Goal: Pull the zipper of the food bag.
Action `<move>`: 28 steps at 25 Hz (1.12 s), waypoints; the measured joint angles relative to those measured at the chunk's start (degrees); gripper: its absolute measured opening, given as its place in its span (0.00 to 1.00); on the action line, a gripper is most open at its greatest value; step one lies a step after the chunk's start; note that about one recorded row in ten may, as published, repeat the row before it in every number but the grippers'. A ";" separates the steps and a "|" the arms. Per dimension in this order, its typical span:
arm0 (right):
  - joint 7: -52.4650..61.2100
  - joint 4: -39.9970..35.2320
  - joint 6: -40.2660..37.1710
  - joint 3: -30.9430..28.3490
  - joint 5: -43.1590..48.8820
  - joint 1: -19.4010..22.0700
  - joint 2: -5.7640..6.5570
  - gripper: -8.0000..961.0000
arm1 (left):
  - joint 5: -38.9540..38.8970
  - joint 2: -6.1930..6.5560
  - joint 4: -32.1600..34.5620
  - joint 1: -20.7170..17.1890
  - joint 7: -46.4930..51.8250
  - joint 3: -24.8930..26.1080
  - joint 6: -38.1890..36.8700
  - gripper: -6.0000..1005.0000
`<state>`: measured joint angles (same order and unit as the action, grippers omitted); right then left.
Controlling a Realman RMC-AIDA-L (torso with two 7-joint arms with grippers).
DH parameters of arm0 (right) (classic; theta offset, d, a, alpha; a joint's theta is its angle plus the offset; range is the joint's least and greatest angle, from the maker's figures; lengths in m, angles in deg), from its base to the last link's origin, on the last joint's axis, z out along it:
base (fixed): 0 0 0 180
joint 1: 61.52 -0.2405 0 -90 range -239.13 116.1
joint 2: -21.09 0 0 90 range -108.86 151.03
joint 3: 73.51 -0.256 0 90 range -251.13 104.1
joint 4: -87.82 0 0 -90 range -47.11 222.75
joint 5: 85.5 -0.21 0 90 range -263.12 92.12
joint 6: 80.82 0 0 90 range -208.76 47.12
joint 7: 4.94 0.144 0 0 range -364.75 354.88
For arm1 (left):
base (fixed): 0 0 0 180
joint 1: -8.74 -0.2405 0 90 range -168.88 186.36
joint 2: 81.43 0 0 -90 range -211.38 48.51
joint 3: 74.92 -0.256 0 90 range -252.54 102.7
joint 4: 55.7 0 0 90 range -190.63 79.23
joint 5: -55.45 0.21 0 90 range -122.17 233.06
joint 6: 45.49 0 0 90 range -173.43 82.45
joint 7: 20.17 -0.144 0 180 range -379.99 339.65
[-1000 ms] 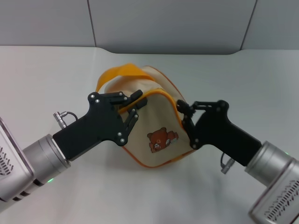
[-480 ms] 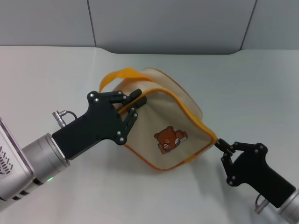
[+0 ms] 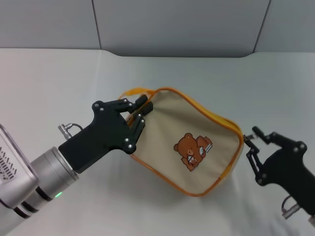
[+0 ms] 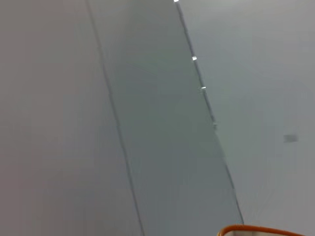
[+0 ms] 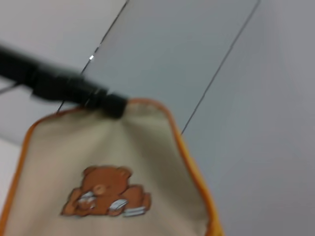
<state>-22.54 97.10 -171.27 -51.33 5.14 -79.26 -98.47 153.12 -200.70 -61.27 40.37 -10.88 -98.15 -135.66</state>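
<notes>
The food bag (image 3: 167, 142) is beige with orange piping and a brown bear patch (image 3: 193, 150). It lies tilted across the middle of the white table. Its orange zipper (image 3: 206, 114) runs around the panel edge; the silver pull tab is hidden. My left gripper (image 3: 140, 115) is shut on the bag's near-left top corner. My right gripper (image 3: 250, 138) sits right at the bag's right corner. The right wrist view shows the bag (image 5: 142, 162) with its bear patch and the left gripper's dark fingers (image 5: 106, 101) on the far edge. An orange edge (image 4: 261, 230) shows in the left wrist view.
A white table (image 3: 59, 78) runs back to a grey panelled wall (image 3: 177, 24). Only the bag and my two arms are on it.
My right gripper has moved right and away from the left one, and the bag's right corner has followed it. The bag has stretched out and flattened; the orange strap handle no longer stands up.
</notes>
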 joint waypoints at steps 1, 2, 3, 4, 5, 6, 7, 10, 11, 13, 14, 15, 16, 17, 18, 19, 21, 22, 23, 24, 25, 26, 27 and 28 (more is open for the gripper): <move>3.29 -0.69 -0.15 0.04 0.06 -0.18 0.05 0.17 | 0.00 0.00 -0.63 -0.06 0.42 0.64 0.49 0.22; 9.69 -2.43 -0.52 0.20 0.15 -0.51 0.08 0.18 | 0.00 0.00 -1.00 -0.15 0.73 1.11 0.69 0.22; 9.69 -2.43 -0.52 0.20 0.15 -0.51 0.08 0.22 | 0.00 -0.01 -1.31 -0.29 1.07 1.49 0.75 0.22; 12.97 -3.46 -0.76 0.38 0.22 -0.73 0.07 0.26 | 0.01 -0.01 -1.50 -0.43 1.38 1.80 0.73 0.22; 15.09 -4.12 -0.90 0.48 0.25 -0.90 0.07 0.30 | 0.01 0.00 -1.60 -0.58 1.65 2.01 0.63 0.23; 17.33 -4.86 -1.05 0.55 0.28 -1.09 0.07 0.34 | 0.01 0.00 -1.68 -0.68 1.81 2.17 0.54 0.23; 20.89 -6.32 -1.25 0.63 0.30 -1.37 0.13 0.38 | 0.01 -0.01 -1.82 -0.87 2.30 2.69 0.46 0.23; 24.70 -8.00 -1.41 0.72 0.32 -1.61 0.15 0.46 | 0.01 0.00 -1.83 -0.93 3.36 3.32 0.61 0.24; 27.38 -9.04 -1.56 0.77 0.33 -1.70 0.15 0.49 | 0.12 0.01 -1.73 -0.95 3.95 3.43 0.61 0.24; 33.35 -11.35 -2.01 0.81 0.35 -1.75 0.17 0.54 | 0.29 0.11 -1.16 -1.00 5.78 3.51 0.48 0.24; 36.46 -12.77 -2.32 0.85 0.40 -1.75 0.17 0.57 | 0.31 0.14 -0.82 -1.02 6.62 3.50 0.45 0.24; 38.72 -13.71 -2.54 0.88 0.46 -1.74 0.20 0.60 | 0.33 0.17 -0.18 -1.04 7.94 3.39 0.42 0.25; 41.87 -15.27 -2.84 0.98 0.90 -1.76 0.22 0.63 | 0.34 0.20 0.36 -1.04 8.93 3.24 0.35 0.25; 45.46 -17.07 -3.17 1.06 1.63 -1.79 0.23 0.66 | 0.41 0.30 2.21 -1.09 12.03 2.16 -0.29 0.29; 48.68 -18.95 -3.54 1.12 2.63 -1.84 0.25 0.70 | 0.41 0.30 2.21 -1.09 12.03 2.16 -0.29 0.33; 52.09 -21.09 -4.06 1.15 4.23 -1.91 0.25 0.74 | 0.45 0.35 3.23 -1.18 13.82 1.14 -1.00 0.37; 58.09 -25.19 -5.62 1.17 8.16 -2.21 0.40 0.81 | 0.46 0.41 6.76 -1.48 18.34 -2.39 -2.64 0.45; 64.01 -29.14 -8.27 1.18 13.54 -3.03 0.82 0.84 | 0.50 0.43 8.83 -1.69 20.65 -4.69 -3.38 0.49; 64.01 -29.14 -8.27 1.18 13.54 -3.03 0.82 0.85 | 0.48 0.45 10.90 -1.90 23.11 -6.98 -4.06 0.51; 66.46 -30.66 -9.95 1.24 16.64 -3.50 1.11 0.86 | 0.48 0.45 10.90 -1.90 23.11 -6.98 -4.06 0.54; 68.26 -31.88 -11.41 1.40 19.15 -4.22 1.54 0.86 | 0.55 0.53 16.27 -2.69 27.27 -14.13 -5.36 0.56; 69.90 -32.86 -13.15 1.57 21.89 -4.94 1.99 0.87 | 0.61 0.53 18.35 -3.22 28.35 -17.29 -5.89 0.58; 71.98 -33.99 -16.14 1.87 26.23 -6.25 2.77 0.88 | 0.69 0.56 22.07 -4.34 30.14 -22.26 -6.75 0.61; 71.98 -33.99 -16.14 1.87 26.23 -6.25 2.77 0.88 | 0.69 0.56 22.07 -4.34 30.14 -22.26 -6.75 0.63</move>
<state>49.44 63.11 -187.41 -49.46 31.37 -85.52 -95.70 153.82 -200.13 -39.20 36.03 19.25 -120.41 -142.41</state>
